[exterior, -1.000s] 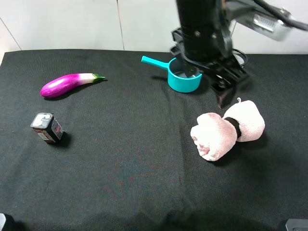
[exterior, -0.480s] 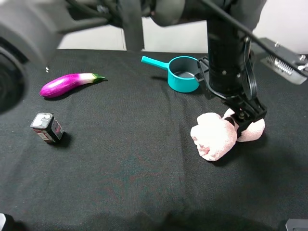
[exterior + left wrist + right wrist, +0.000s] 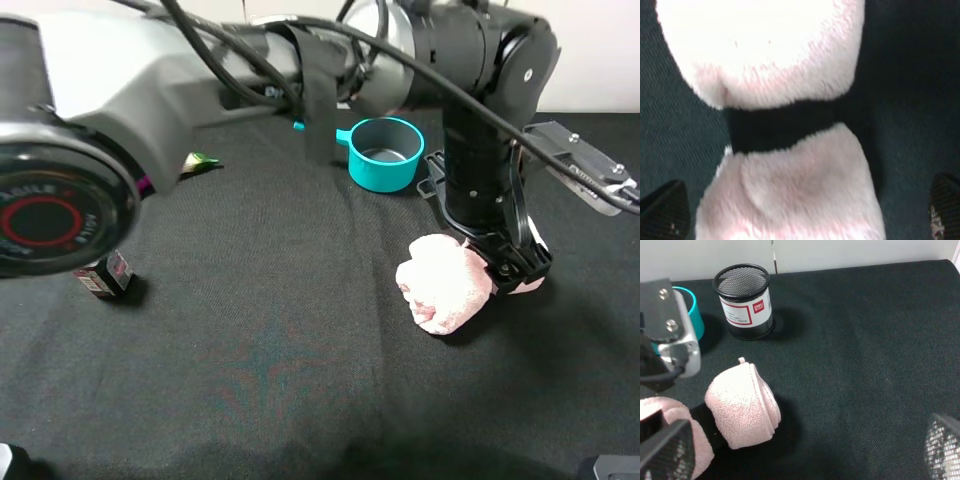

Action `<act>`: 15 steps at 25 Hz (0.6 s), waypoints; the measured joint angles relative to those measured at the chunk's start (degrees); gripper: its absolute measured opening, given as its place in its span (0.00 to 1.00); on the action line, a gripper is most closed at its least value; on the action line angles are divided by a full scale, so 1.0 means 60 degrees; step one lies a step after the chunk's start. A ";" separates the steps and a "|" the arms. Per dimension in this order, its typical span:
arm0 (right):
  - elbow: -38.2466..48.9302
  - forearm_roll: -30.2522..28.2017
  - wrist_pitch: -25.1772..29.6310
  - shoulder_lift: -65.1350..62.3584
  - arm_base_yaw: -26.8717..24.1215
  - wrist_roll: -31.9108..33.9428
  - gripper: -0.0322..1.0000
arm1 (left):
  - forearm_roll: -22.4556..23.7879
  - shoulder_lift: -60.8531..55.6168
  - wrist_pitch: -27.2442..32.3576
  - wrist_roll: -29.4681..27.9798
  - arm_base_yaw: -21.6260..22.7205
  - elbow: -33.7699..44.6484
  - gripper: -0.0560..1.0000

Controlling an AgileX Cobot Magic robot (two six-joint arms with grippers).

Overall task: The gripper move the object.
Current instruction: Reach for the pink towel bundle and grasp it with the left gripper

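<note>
The pale pink rolled towel lies on the black cloth right of centre, pinched by a black band. My left gripper, the black end of the large arm reaching across from the left, sits down over the towel's middle and hides its right half. In the left wrist view the gripper is open, with its fingertips far apart on either side of the towel. The right wrist view shows the towel and my right gripper open and empty, away from it.
A teal pot stands just behind the towel. A black mesh pen holder stands beside it. The purple eggplant is hidden by the arm except its green stem. A small dark box lies at the left.
The left arm has swung forward and down from beside the teal pot onto the towel's middle. The arm now covers the eggplant and most of the back of the view.
</note>
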 joint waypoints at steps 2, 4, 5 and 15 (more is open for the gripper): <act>0.0000 0.0009 0.0000 0.0000 0.0000 0.0000 0.70 | 0.0084 0.0132 -0.0252 0.0030 -0.0032 0.0000 0.93; 0.0000 0.0019 0.0000 0.0000 0.0000 0.0000 0.70 | 0.0138 0.0284 -0.0481 0.0042 -0.0039 -0.0006 0.93; 0.0000 0.0019 0.0000 0.0000 0.0000 0.0000 0.70 | 0.0163 0.0345 -0.0583 0.0063 -0.0050 -0.0018 0.93; 0.0000 0.0057 0.0000 0.0000 0.0000 0.0000 0.70 | 0.0237 0.1017 -0.1343 0.0095 -0.0050 -0.0089 0.93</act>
